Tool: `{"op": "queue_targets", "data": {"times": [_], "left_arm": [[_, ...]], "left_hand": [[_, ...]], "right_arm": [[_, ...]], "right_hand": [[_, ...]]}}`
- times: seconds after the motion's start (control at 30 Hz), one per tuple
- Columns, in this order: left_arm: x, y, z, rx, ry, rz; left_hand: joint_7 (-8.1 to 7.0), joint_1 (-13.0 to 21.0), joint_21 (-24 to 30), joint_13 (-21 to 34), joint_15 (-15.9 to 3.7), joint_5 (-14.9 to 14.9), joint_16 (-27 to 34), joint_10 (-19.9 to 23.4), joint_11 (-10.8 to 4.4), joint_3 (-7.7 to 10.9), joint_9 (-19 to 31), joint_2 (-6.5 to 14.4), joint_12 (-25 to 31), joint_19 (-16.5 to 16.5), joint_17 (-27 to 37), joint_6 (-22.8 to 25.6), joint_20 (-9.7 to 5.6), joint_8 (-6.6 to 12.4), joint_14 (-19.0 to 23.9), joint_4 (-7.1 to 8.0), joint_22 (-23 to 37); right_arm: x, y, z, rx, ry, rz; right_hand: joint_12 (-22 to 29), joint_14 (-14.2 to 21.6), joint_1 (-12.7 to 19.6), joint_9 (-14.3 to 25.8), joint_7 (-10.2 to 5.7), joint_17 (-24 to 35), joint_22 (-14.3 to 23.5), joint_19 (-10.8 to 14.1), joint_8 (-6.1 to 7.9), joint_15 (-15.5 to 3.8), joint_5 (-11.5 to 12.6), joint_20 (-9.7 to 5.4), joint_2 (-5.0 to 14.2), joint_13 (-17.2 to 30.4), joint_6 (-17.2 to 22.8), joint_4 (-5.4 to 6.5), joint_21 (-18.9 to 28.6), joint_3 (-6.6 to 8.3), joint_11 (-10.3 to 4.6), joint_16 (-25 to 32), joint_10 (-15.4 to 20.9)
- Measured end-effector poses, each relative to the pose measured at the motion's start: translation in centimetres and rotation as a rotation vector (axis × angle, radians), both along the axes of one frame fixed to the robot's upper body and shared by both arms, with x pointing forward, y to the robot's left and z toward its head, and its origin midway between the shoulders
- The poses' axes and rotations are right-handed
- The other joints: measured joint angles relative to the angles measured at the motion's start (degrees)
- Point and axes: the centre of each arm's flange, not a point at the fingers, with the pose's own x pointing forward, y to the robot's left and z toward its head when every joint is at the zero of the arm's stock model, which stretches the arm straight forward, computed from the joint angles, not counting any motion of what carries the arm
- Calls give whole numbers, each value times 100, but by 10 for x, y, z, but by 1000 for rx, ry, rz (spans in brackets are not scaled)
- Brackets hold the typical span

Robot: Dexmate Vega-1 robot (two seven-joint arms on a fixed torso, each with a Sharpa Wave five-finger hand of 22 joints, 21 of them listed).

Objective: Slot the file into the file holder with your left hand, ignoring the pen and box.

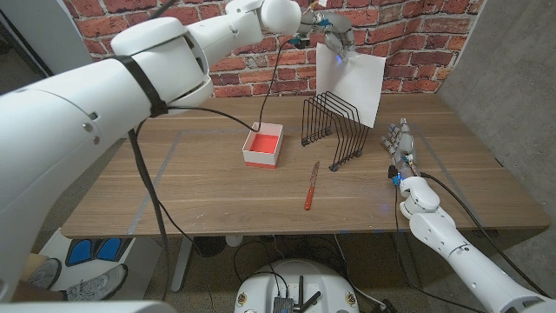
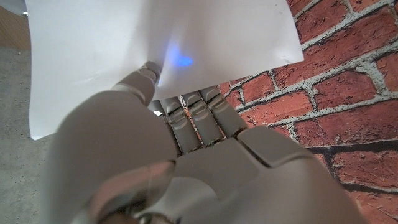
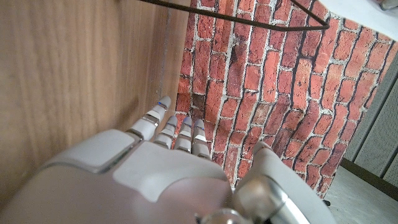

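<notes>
A wooden tabletop (image 1: 174, 183) with a plank grain stands against a red brick wall (image 1: 174, 17), and a grey panel (image 1: 512, 78) closes the room on the robot's right. On the floor at the robot's left lies a pair of shoes (image 1: 82, 261).

On the tabletop there is one black wire file holder (image 1: 333, 130), one small white box (image 1: 263, 144) with a red inside, and one red pen (image 1: 311, 186) lying near the front of the holder. The box sits just to the left of the holder, apart from it.

There is one file (image 1: 352, 83), a white sheet, held up in the air over the holder's back end, with its lower corner hanging close to the wires. The left hand (image 1: 328, 33) grips it at the top edge; in the left wrist view the fingers (image 2: 199, 115) lie against the sheet (image 2: 155, 50).

The right hand (image 1: 400, 143) is above the tabletop to the right of the holder, fingers stretched out and holding nothing
</notes>
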Motion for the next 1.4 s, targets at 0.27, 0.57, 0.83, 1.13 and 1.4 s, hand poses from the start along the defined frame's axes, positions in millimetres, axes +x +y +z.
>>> {"op": "queue_targets", "data": {"times": [0.27,0.57,0.83,1.13,1.4], "left_arm": [[-1,-3,-3,17,-9,-6],[0,-5,-6,27,-20,-3],[2,-6,-11,37,-27,-1],[5,-7,-16,34,-25,0],[9,-7,-19,23,-16,13]], "left_hand": [[0,0,26,0,-9,0,0,0,0,-24,0,0,-3,0,-15,0,0,0,9,-23,-13],[0,-1,26,-2,-9,0,-27,1,-1,-48,1,-1,-16,0,-14,0,0,-23,9,1,-14],[0,0,26,-4,-9,0,-27,1,-1,-64,1,0,-22,0,-14,0,0,-23,8,-14,-14],[0,16,23,6,-9,0,-27,43,-44,-94,1,16,-7,0,-14,0,0,-23,8,16,-14],[0,31,23,9,-9,0,-27,43,-44,-110,1,30,-2,0,-13,0,0,-23,8,1,-14]], "right_arm": [[-2,0,-1,2,-1,-1],[-5,-2,-3,6,0,-7],[-6,-2,-4,7,3,-7],[-6,-2,-4,8,5,-7],[-5,-2,-4,8,8,-5]], "right_hand": [[0,0,0,0,0,0,0,0,0,0,0,0,0,0,0,0,0,0,0,0,0],[0,0,0,0,0,-1,0,0,0,0,0,0,0,0,0,0,0,0,0,0,0],[0,0,0,0,0,0,0,0,0,0,0,0,0,0,0,0,0,0,0,0,0],[0,0,0,-1,-3,-1,0,0,0,0,0,0,0,0,3,0,0,0,0,0,0],[0,0,0,0,-3,-1,0,0,0,0,0,0,0,0,3,0,0,0,0,0,0]]}}
